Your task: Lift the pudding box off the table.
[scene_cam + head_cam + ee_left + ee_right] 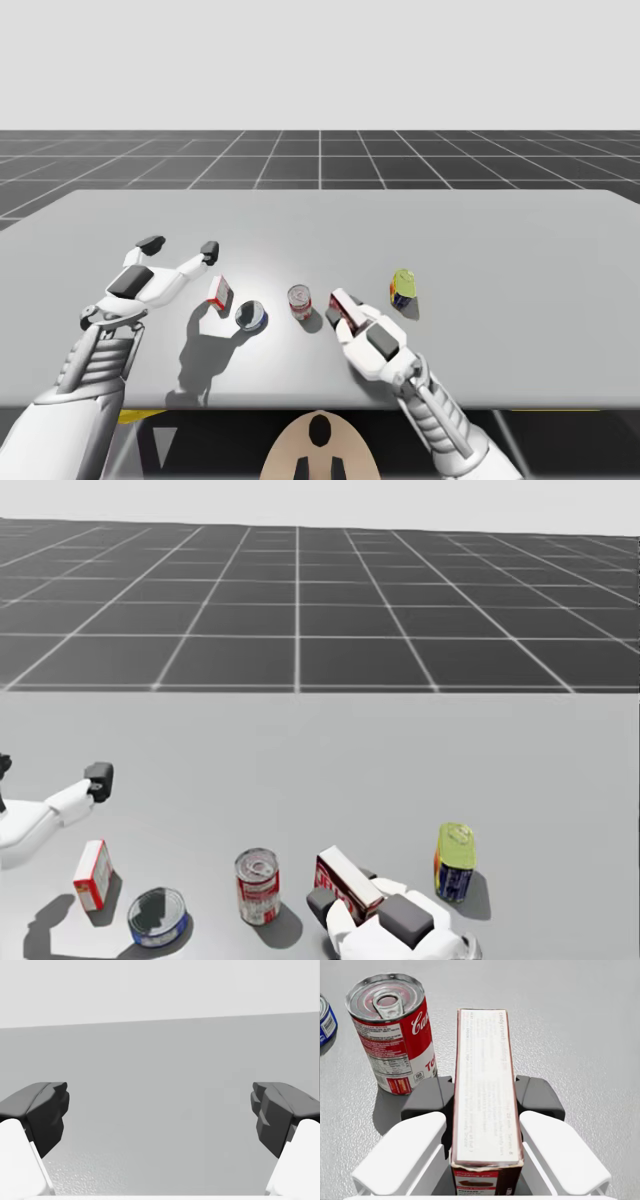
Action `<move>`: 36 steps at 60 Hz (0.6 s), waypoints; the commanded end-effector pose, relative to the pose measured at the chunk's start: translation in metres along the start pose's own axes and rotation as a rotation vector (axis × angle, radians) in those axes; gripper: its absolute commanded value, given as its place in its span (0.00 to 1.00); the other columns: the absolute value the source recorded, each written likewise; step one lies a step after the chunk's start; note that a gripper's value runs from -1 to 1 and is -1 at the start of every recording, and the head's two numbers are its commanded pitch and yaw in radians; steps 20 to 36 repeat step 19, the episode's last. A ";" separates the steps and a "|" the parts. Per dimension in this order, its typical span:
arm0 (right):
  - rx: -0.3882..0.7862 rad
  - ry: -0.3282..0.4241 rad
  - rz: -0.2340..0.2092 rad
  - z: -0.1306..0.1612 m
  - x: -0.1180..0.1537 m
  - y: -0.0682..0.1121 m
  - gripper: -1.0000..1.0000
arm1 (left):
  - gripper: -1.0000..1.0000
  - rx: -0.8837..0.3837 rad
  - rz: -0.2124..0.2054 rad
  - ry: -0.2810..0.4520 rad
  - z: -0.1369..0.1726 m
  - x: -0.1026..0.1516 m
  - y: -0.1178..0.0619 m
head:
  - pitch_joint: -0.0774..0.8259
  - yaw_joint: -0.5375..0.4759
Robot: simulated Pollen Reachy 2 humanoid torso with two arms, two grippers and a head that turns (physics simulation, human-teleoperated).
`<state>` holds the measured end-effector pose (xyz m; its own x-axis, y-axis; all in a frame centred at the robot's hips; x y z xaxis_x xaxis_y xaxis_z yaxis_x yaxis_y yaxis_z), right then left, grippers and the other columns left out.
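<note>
High view, lower centre: your right gripper (pixel 346 314) is clamping the pudding box (pixel 343 299) by its broad faces, probably light, stiff, slick cardboard.

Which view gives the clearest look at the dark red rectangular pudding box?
The right wrist view: the dark red rectangular pudding box sits between the fingers of my right end effector, both pads against its long sides. The high and head views show it small, its near end hidden behind that end effector.
</note>
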<state>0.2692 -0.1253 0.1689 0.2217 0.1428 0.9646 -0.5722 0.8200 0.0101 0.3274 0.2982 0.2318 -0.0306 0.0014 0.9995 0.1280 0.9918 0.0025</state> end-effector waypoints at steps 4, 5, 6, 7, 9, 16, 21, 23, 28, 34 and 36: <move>-0.017 -0.190 0.041 0.011 0.072 -0.006 1.00 | 0.00 0.001 0.008 -0.002 0.000 0.001 0.000 | 0.47 0.48; -0.019 -0.198 0.044 0.013 0.077 -0.007 1.00 | 0.00 0.001 0.008 -0.002 -0.001 0.000 0.000 | 0.47 0.48; -0.024 -0.216 0.050 0.015 0.084 -0.008 1.00 | 0.00 0.000 0.008 -0.001 -0.001 0.000 0.000 | 0.47 0.48; -0.029 -0.234 0.056 0.018 0.093 -0.009 1.00 | 0.00 0.000 0.008 -0.001 -0.001 0.000 0.000 | 0.47 0.48; -0.030 -0.253 0.059 0.022 0.101 -0.009 1.00 | 0.00 0.000 0.007 -0.001 -0.001 0.000 0.000 | 0.47 0.48; -0.033 -0.361 0.085 0.045 0.144 -0.009 1.00 | 0.00 -0.001 0.009 -0.001 -0.001 0.001 0.000 | 0.47 0.47; -0.043 -0.413 0.098 0.057 0.163 -0.009 1.00 | 0.00 -0.002 0.009 -0.002 0.000 0.001 0.000 | 0.47 0.47; -0.043 -0.413 0.098 0.057 0.163 -0.009 1.00 | 0.00 -0.002 0.009 -0.002 0.000 0.001 0.000 | 0.47 0.47; -0.043 -0.413 0.098 0.057 0.163 -0.009 1.00 | 0.00 -0.002 0.009 -0.002 0.000 0.001 0.000 | 0.47 0.47; -0.043 -0.413 0.098 0.057 0.163 -0.009 1.00 | 0.00 -0.002 0.009 -0.002 0.000 0.001 0.000 | 0.47 0.47; -0.043 -0.413 0.098 0.057 0.163 -0.009 1.00 | 0.00 -0.002 0.009 -0.002 0.000 0.001 0.000 | 0.47 0.47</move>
